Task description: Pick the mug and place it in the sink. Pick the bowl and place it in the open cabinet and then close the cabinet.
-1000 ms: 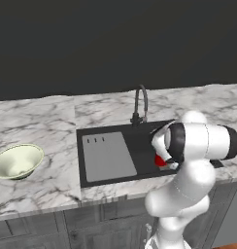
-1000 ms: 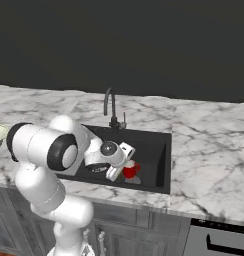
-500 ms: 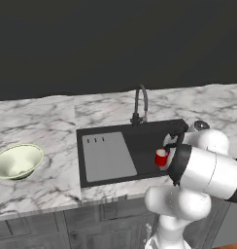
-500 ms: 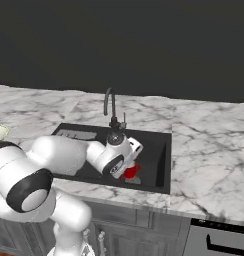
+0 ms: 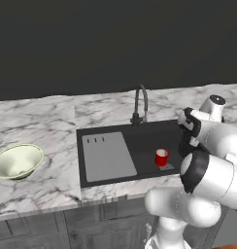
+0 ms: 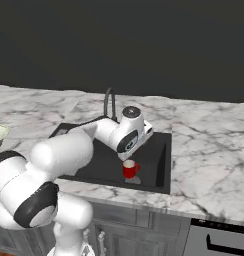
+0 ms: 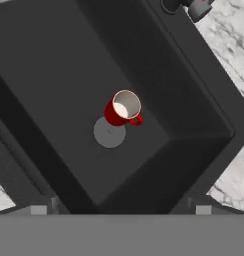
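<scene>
Marble worktop (image 5: 52, 121), dark wall behind. Red mug (image 5: 161, 157) upright in black sink (image 5: 140, 136) beside drain, released. Cream-green bowl (image 5: 17, 161) far left on worktop, well apart from the arm; next reach goes left. Pincer (image 7: 121, 212) above sink, spread wide, holding nothing, mug below it.

The small red mug (image 5: 161, 157) with its pale inside is standing upright on the floor of the black sink (image 5: 140, 142), resting just beside the round grey drain (image 7: 109, 132), with its handle pointing toward four o'clock in the hand view. The wide cream-green bowl (image 5: 17, 161) is sitting upright on the marble counter, well apart from the sink, out at nine o'clock from the mug in the left base view
</scene>
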You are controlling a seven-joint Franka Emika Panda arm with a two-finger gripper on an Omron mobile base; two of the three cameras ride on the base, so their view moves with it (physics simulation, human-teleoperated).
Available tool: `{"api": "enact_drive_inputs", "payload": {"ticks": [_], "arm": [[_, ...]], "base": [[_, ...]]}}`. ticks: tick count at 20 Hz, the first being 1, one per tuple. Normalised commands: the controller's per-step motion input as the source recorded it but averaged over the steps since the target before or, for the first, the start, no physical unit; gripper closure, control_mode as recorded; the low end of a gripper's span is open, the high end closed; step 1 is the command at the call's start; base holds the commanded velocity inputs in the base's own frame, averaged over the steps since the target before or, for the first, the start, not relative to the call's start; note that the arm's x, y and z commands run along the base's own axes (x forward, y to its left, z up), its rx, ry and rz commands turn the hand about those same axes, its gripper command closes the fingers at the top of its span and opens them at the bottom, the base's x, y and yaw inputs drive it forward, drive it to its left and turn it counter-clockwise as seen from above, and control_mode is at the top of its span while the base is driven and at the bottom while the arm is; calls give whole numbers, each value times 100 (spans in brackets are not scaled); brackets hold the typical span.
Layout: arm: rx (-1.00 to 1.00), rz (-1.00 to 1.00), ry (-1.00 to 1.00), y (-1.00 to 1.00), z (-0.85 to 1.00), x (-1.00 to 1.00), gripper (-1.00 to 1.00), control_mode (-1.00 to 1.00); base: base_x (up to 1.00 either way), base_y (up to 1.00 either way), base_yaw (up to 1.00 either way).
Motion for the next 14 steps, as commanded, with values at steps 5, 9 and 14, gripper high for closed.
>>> {"api": "enact_drive_inputs", "payload": {"ticks": [5,9,14], "arm": [[1,0,-22,35,0,-32,-100,-100],[-2,0,-28,42,0,-28,-100,-100],[-2,3,-13,14,7,-9,-100,-100]], "base": [[0,0,0],[0,0,0],[0,0,0]]}}
